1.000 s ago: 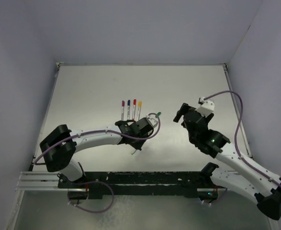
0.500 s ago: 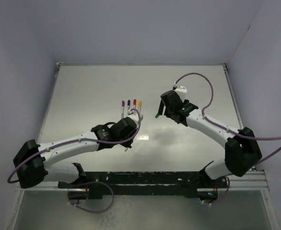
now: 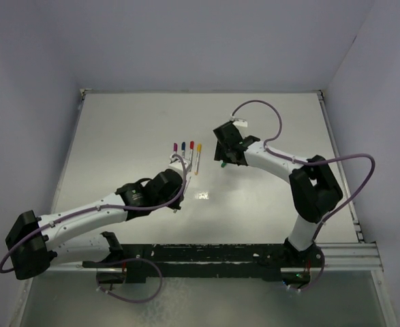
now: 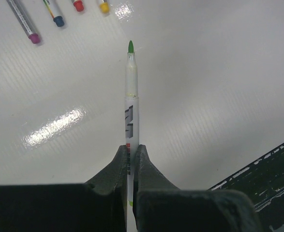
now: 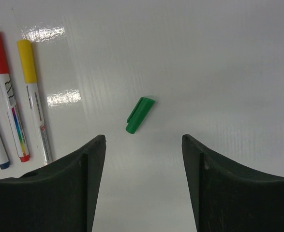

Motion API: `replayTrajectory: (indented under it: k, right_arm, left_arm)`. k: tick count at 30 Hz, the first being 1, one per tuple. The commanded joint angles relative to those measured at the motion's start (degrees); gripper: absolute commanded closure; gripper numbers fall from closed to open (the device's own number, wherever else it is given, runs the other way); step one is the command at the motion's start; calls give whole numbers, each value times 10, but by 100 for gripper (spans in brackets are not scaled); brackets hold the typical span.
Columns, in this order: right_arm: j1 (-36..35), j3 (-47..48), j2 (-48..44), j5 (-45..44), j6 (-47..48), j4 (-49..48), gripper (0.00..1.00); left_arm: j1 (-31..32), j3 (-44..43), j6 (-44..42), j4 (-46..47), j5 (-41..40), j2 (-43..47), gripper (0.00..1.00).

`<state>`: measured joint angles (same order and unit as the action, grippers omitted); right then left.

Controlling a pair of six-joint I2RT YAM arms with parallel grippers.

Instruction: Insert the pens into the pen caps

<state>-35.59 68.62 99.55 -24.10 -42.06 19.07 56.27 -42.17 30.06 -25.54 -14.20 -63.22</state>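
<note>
Left hand [image 4: 130, 150]: nearest to me, clamped tight on the lower barrel of the green pen [image 4: 131, 96]
Green pen: sticks straight out ahead of that hand, bare green tip leading, clear of the counter [image 3: 131, 129] as far as I can tell
Right hand [image 5: 142, 137]: further in, hanging over the counter with its fingers spread and nothing between them
Green cap [image 5: 140, 115]: lying flat and loose on the counter, just ahead of the right hand and within the gap between its fingers
Cap's long axis: slanted across the gap, not square to it; I can't tell which end is the open one
Nearer arm: the right by far, the left hand and its pen are well apart from the cap, nearer me and to the left
Capped pens [image 3: 187, 153]: four in a row just left of the cap, purple, blue, red and yellow, already done
Since a second ago: the right arm has swung in from the right side to stand over the cap, the left arm has risen a little with its pen, and the cap has not stirred
</note>
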Motion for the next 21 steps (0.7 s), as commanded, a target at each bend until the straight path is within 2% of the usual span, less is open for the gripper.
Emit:
replayTrajectory:
  k: [1,5,21]
  right_arm:
    - [2,42,27,3,-6,-1,36]
    - [3,57,52,8,-14,2,41]
    - [13,79,104,12,-46,7,51]
  left_arm:
    - [-4,4,11,32,-6,-8,100]
    - [-6,7,14,34,-6,-9,100]
    - [-12,17,7,39,-3,-13,100]
